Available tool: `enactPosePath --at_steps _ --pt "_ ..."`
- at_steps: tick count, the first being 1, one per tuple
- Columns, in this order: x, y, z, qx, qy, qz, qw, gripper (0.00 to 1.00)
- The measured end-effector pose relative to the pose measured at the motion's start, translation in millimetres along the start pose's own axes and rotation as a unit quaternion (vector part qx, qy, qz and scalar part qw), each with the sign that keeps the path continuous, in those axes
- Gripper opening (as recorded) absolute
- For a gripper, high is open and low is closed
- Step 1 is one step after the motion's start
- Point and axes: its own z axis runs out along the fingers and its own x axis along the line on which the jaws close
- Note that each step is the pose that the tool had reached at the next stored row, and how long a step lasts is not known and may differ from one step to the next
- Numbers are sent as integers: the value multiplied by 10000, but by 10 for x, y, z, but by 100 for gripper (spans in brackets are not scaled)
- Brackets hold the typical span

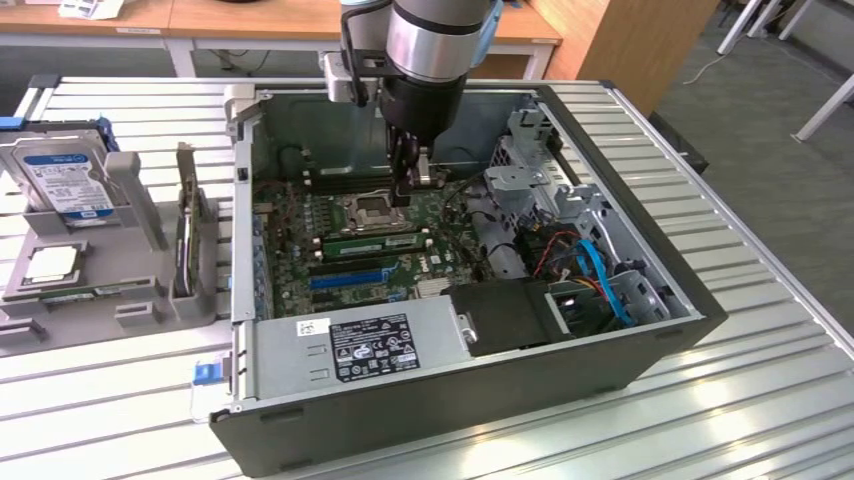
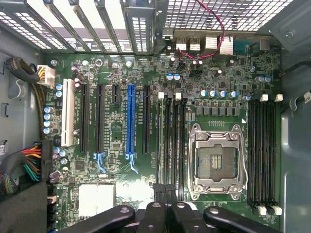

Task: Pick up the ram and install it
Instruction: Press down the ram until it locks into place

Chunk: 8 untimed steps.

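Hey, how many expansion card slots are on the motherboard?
6, side by side: a white slot at one end, two long black slots, a short black slot, the blue slot, then another long black slot beside the memory slots. More may lie hidden.

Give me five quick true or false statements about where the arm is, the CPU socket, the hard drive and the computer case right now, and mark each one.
1. The gripper is inside the open computer case, above the motherboard. True.
2. The gripper is wide open. False: it is shut.
3. The CPU socket holds a processor. False: in the wrist view its frame surrounds a bare socket.
4. The hard drive stands in the gray holder at the exterior view's left, outside the case. True.
5. The blue expansion slot has a card plugged into it. False: it is empty.
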Motion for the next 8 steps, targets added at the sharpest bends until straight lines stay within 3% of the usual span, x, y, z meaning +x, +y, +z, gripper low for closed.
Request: enactPosePath --at_steps 5,8 --pt "0 -10 -1 0 -1 0 10000 10" --pt "0 -63 -3 -1 -1 0 10000 10"
